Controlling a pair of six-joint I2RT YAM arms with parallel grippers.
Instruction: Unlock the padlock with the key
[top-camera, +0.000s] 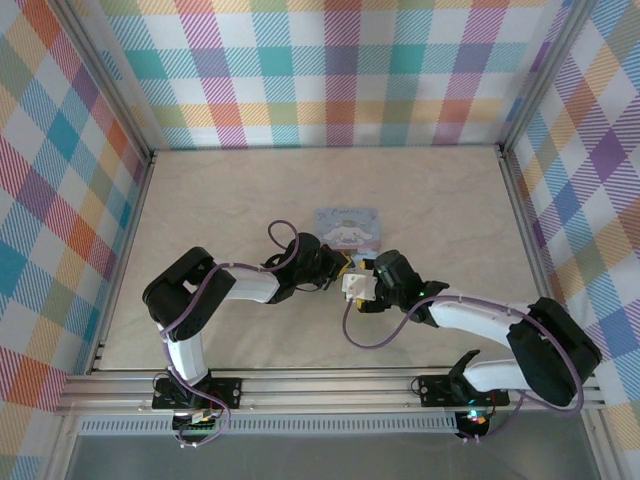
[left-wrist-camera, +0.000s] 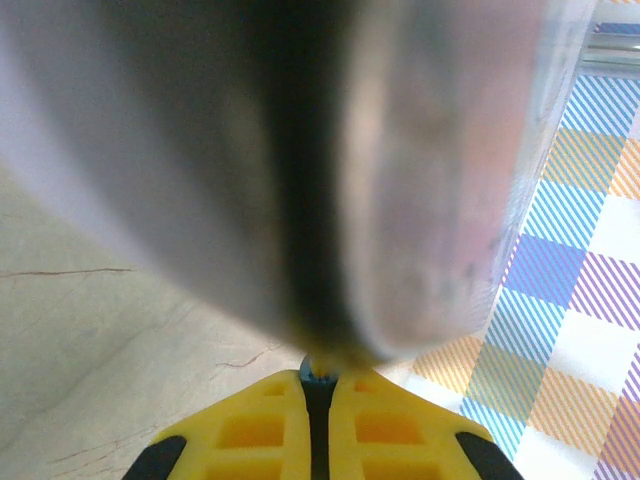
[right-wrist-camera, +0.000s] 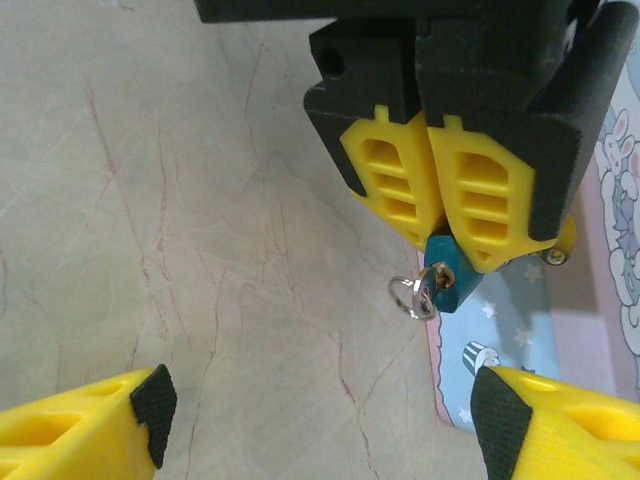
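Pale tabletop (top-camera: 250, 190) carries cartoon tin (top-camera: 345, 225) beside left hand's (right-wrist-camera: 455, 255) padlock (right-wrist-camera: 447, 284)

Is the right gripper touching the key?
Apart. The right wrist view shows the right gripper open, with bare table between its fingers and the key at the padlock, which the left gripper pinches.

No text, label or number can be read anywhere.
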